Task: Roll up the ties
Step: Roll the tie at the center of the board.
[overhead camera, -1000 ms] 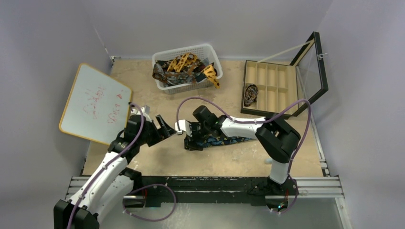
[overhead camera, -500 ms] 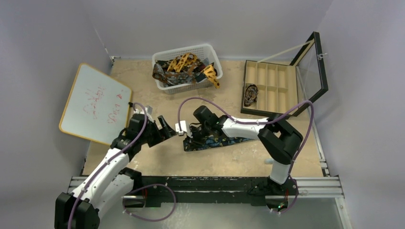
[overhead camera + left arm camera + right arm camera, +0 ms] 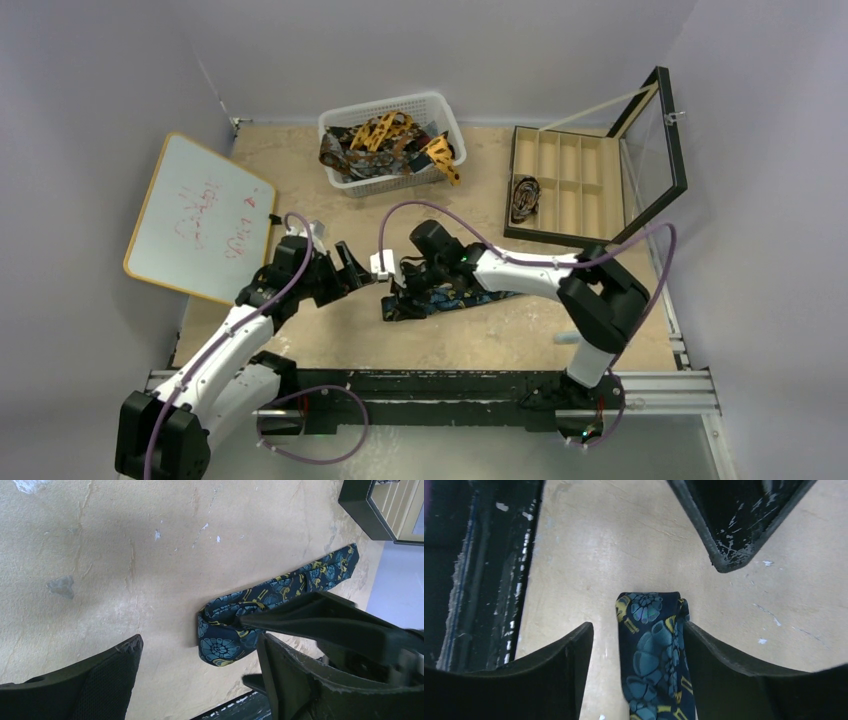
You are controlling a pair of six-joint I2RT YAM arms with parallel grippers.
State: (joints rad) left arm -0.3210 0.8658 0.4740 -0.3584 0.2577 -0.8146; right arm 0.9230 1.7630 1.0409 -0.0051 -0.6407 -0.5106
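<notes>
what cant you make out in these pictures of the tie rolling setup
- Top view: folded end of the navy blue-and-gold patterned fabric tie, under the right hand.
- Right wrist view: the tie's remaining length, cut off by the bottom edge.
- Top view: red writing on the white board, too small to read.
- Top view: number of heaped ties in the white plastic mesh basket, tangled together.

Navy tie (image 3: 455,297) with a blue-gold flower print lies flat on the table (image 3: 450,345) right in front of me, left end folded over itself. Orange-yellow tie (image 3: 388,130) and dark brown tie (image 3: 338,152) sit tangled in the basket (image 3: 380,183).
</notes>
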